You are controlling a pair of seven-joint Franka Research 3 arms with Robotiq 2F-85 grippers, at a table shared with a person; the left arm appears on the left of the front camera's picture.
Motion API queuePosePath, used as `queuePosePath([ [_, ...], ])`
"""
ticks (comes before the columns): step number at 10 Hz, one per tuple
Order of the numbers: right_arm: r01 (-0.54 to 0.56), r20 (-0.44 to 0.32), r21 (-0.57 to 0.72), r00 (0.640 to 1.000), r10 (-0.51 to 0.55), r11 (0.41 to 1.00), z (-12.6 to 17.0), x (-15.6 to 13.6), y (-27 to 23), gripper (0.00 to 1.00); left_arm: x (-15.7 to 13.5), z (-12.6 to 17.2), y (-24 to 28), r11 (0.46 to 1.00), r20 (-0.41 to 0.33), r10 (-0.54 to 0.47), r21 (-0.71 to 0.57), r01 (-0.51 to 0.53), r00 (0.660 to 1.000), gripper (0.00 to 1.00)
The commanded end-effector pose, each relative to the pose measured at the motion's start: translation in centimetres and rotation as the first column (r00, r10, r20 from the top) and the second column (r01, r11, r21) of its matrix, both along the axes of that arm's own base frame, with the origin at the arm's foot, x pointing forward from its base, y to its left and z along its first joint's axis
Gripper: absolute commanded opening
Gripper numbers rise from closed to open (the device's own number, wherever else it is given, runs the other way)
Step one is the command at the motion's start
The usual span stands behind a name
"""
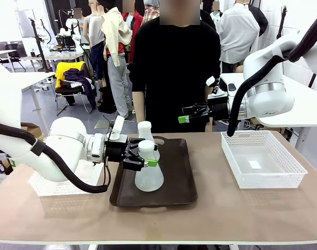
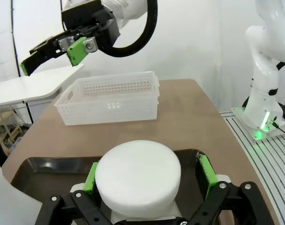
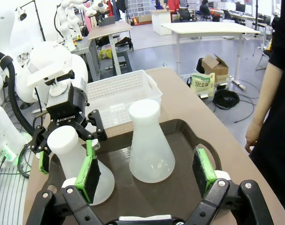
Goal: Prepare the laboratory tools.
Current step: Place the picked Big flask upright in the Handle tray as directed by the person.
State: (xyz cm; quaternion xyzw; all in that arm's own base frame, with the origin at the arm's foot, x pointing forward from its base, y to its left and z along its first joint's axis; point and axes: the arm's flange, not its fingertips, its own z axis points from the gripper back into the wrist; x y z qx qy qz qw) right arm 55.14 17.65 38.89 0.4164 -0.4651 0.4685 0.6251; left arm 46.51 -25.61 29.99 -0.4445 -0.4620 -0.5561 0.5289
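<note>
Left tool (ROBOTIQ print) — open around near flask neck | right tool — wide, aloft

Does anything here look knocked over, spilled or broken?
Nothing stands out. Both flasks stand upright on the dark tray: the near flask with the left tool around its neck, the far flask free. The right tool hangs open above.

Setting: an open robotics laboratory. Indicators: a brown tabletop flanked by two white robot arms; further white arms mounted at other tables; a metal floor plate carrying an arm base; white worktables; cardboard boxes and cables on the grey floor.
</note>
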Motion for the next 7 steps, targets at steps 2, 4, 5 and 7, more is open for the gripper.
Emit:
queuePosePath([
  [2,0.001,-0.007,0.0,1.0,-0.001,1.0,0.0,-0.1,0.0,1.0,-0.5,1.8,0.8,0.999,-0.016,-0.009,0.032,0.009,1.0,1.0],
  [4,0.001,-0.007,0.0,1.0,-0.001,1.0,0.0,-0.1,0.0,1.0,-0.9,2.2,1.9,1.0,-0.05,-0.002,0.031,0.003,0.999,1.0],
  [5,0.001,-0.007,0.0,1.0,-0.001,1.0,0.0,-0.1,0.0,1.0,-0.9,2.1,2.4,1.0,-0.066,0.014,0.029,-0.012,0.998,1.0],
  [7,0.001,-0.007,0.0,1.0,-0.001,1.0,0.0,-0.1,0.0,1.0,-0.5,1.9,1.8,1.0,-0.032,0.005,0.028,-0.004,0.999,1.0],
])
